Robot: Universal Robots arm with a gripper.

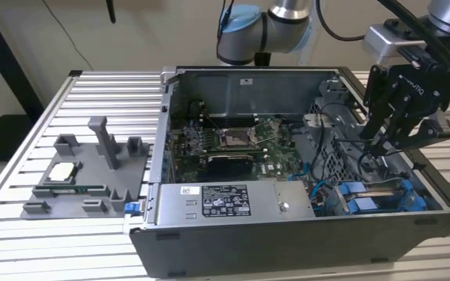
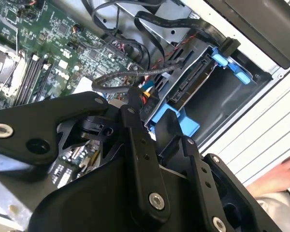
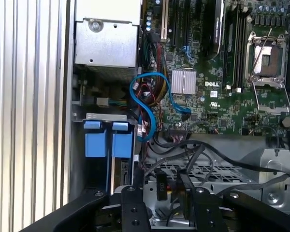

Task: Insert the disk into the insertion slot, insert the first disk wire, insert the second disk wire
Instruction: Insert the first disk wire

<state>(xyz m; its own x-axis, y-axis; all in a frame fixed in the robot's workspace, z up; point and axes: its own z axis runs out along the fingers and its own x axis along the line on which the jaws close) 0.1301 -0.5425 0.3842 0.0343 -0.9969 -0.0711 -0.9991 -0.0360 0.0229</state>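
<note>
The disk (image 2: pixel 192 83) sits in the insertion slot (image 1: pixel 412 190) of the open computer case, its grey connector end showing between bright blue carrier parts. In the first wrist view two blue carrier fronts (image 3: pixel 122 144) stand side by side in the grey cage (image 3: pixel 105 116). My gripper (image 1: pixel 379 149) hangs inside the case just above the cage, at the exterior view's right. It is part open around the black plug (image 3: pixel 162 186) of a disk wire. A black braided wire (image 2: pixel 128 72) loops away from the gripper (image 2: pixel 139 96) toward the board.
The motherboard (image 1: pixel 229 143) fills the case floor, and a metal power supply (image 1: pixel 225 202) sits at the near side. A blue cable (image 3: pixel 147 104) curls beside the cage. A grey fixture (image 1: pixel 92 175) with small parts lies outside the case at the exterior view's left. A person's hand (image 2: pixel 280 179) rests outside the case.
</note>
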